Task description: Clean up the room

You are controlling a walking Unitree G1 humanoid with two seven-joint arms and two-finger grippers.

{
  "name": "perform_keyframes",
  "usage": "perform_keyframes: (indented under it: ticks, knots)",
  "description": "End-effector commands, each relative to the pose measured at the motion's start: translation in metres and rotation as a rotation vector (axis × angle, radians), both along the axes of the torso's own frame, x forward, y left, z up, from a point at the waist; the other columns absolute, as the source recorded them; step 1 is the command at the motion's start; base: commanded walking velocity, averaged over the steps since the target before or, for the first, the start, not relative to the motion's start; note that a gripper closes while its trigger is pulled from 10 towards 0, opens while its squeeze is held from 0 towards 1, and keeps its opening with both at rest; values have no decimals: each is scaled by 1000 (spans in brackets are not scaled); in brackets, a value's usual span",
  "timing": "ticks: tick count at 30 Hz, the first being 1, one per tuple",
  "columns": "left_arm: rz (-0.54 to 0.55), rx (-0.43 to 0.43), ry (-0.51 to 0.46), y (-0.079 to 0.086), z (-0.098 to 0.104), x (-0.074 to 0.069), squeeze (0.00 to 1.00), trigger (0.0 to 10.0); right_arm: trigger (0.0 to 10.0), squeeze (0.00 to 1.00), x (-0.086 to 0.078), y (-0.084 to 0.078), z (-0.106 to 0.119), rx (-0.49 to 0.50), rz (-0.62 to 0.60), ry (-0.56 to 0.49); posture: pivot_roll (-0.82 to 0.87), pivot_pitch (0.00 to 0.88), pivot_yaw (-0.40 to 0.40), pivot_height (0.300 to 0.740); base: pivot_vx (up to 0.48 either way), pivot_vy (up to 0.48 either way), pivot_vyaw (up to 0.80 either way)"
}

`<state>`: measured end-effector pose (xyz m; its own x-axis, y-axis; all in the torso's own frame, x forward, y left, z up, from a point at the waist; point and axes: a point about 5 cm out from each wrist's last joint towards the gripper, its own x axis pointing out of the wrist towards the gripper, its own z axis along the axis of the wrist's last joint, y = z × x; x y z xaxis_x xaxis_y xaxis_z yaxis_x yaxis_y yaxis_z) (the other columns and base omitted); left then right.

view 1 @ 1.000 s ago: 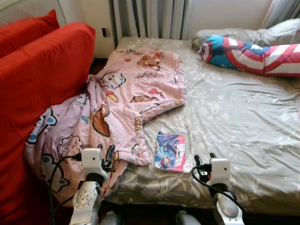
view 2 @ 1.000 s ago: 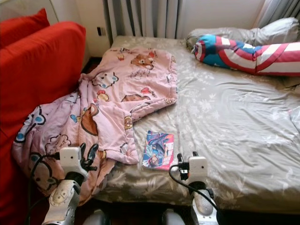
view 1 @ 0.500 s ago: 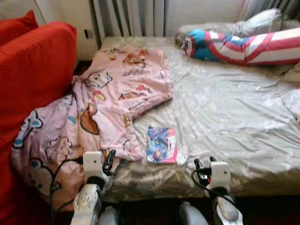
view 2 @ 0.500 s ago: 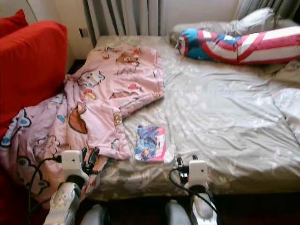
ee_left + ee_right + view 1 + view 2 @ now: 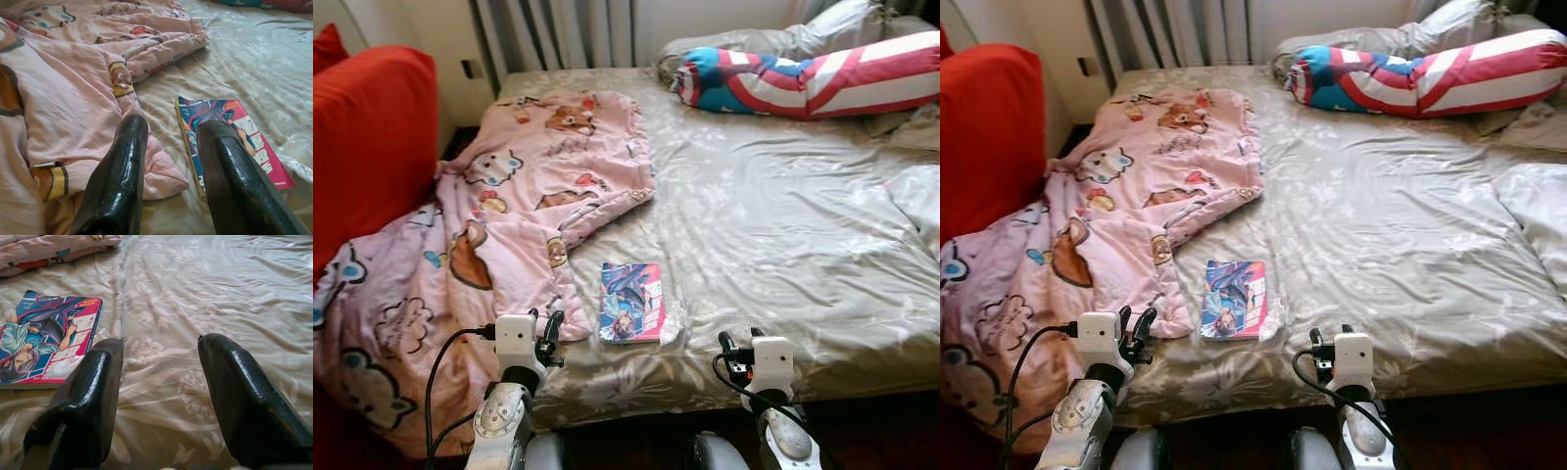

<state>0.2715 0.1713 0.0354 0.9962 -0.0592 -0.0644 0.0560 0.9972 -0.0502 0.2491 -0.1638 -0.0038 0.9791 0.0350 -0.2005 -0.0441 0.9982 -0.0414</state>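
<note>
The bed (image 5: 783, 225) is now seen more from the right than a second ago, so an approach is judged. The book (image 5: 631, 302) lies near its front edge, beside the pink blanket (image 5: 509, 225). The left gripper (image 5: 548, 338) and right gripper (image 5: 737, 345) are held parted and empty.

Colourful comic book (image 5: 631, 301) flat on bed (image 5: 783, 235), beside pink blanket (image 5: 499, 235)

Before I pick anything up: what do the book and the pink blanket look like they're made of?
Book: likely paper with a glossy printed cover, thin and flat, catching some sheen. Pink blanket: soft matte fabric, probably cotton or fleece; it bunches in limp folds and hangs over the bed edge.
</note>
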Motion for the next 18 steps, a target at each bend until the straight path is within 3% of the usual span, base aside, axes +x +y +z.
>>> perform_keyframes:
  ticks: [1,10,12,18]
  knots:
    - [6,5,9,3,-1,-3,0,10000,10000,0,-2,3,0,8,7,-7,-131,84,-6,622,0,0,0]
    - [2,4,11,1,0,-1,0,10000,10000,0,-1,2,-3,5,-2,32,-132,90,-4,622,0,0,0]
    - [4,4,14,2,-1,-1,0,10000,10000,0,0,4,-2,-2,10,23,-131,92,-5,602,0,0,0]
    - [3,5,15,3,-1,-1,0,10000,10000,0,-1,5,-2,0,10,16,-128,92,-4,597,0,0,0]
